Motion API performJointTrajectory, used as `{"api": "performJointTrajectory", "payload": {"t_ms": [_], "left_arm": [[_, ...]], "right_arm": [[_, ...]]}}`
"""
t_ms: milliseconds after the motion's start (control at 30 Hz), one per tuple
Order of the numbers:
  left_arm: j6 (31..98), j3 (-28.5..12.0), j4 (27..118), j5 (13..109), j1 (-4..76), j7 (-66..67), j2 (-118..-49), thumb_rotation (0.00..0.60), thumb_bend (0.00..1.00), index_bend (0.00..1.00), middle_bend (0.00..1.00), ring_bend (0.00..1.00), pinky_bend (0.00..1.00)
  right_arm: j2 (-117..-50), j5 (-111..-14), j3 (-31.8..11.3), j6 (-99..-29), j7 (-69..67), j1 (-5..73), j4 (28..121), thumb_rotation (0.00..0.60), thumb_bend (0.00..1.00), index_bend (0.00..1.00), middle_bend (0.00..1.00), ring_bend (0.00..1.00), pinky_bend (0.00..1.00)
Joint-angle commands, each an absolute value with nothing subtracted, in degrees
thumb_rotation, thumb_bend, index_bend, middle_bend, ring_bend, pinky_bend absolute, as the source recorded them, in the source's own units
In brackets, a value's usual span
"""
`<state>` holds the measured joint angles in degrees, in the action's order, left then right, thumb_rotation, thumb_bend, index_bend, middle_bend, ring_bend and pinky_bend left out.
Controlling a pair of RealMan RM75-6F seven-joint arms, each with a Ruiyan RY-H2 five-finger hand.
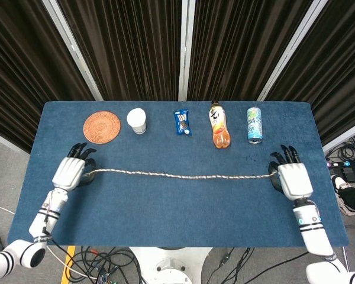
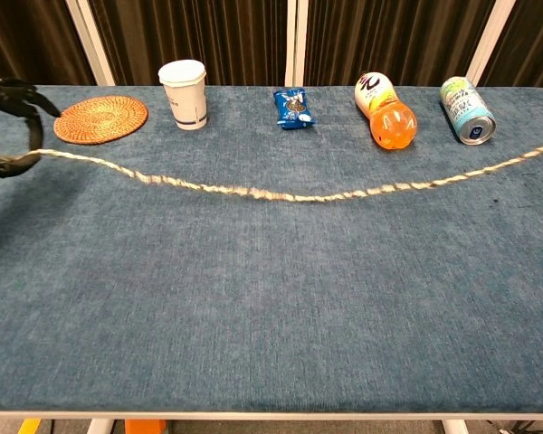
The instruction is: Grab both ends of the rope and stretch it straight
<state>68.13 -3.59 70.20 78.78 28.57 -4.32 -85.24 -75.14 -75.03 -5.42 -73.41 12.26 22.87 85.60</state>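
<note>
The beige rope [image 1: 183, 175] runs in one nearly straight line across the blue table [image 1: 177, 213], with no loop left in it. My left hand [image 1: 71, 172] holds its left end near the table's left edge. Near the right edge, my right hand [image 1: 293, 178] holds the other end. In the chest view the rope [image 2: 290, 194] spans the whole frame, sagging slightly at the middle. Only the dark fingers of the left hand [image 2: 9, 127] show there, pinching the rope end. The right hand is outside that frame.
Along the far side stand a woven coaster [image 1: 102, 126], a white paper cup [image 1: 136, 120], a blue snack packet [image 1: 182, 122], an orange drink bottle lying down [image 1: 219, 126] and a lying can [image 1: 254, 125]. Black curtains hang behind the table.
</note>
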Motion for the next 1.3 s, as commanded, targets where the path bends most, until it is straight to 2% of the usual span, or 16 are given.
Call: {"api": "performJointTrajectory", "payload": {"t_ms": [33,667,733,800,967,1033,1133,1300], "left_arm": [[68.1,-3.5,68.8,78.8,27.9,-5.0,-85.3,0.6,0.42,0.61,0.18,0.0,0.0],[64.4,-2.9,62.5,78.6,26.6,-6.6,-89.0,0.6,0.41,0.6,0.18,0.0,0.0],[64.1,-2.8,62.2,78.6,26.6,-6.7,-89.4,0.6,0.41,0.59,0.18,0.0,0.0],[63.6,-2.6,61.9,78.6,26.5,-6.7,-89.6,0.6,0.41,0.56,0.17,0.0,0.0],[62.9,-2.7,62.5,78.5,26.3,-6.0,-89.6,0.6,0.41,0.44,0.17,0.0,0.0],[62.5,-2.7,63.3,78.3,26.2,-5.5,-89.1,0.6,0.38,0.36,0.16,0.0,0.0],[63.0,-3.0,65.1,78.2,25.9,-5.0,-88.1,0.6,0.33,0.29,0.15,0.0,0.0],[65.6,-4.2,71.4,77.6,24.6,-4.1,-82.6,0.6,0.25,0.26,0.15,0.0,0.0]], "right_arm": [[-75.1,-74.5,-5.3,-73.6,10.4,21.7,84.5,0.6,0.46,0.63,0.24,0.05,0.03],[-82.3,-74.6,-4.6,-68.2,3.6,21.0,74.1,0.6,0.46,0.63,0.23,0.05,0.01],[-83.1,-74.7,-4.5,-67.7,3.4,21.0,73.2,0.6,0.46,0.6,0.23,0.05,0.01],[-83.8,-74.9,-4.3,-67.2,3.3,21.0,72.4,0.6,0.45,0.53,0.21,0.04,0.0],[-84.6,-74.8,-4.0,-66.7,4.0,20.6,71.9,0.6,0.37,0.35,0.19,0.02,0.0],[-84.3,-74.7,-4.1,-66.9,4.3,20.3,72.5,0.6,0.35,0.29,0.18,0.01,0.0],[-83.0,-74.9,-4.3,-68.2,4.9,19.6,74.2,0.6,0.33,0.24,0.16,0.0,0.0],[-77.9,-76.7,-5.3,-73.8,6.1,17.6,80.6,0.6,0.32,0.22,0.15,0.0,0.0]]}}
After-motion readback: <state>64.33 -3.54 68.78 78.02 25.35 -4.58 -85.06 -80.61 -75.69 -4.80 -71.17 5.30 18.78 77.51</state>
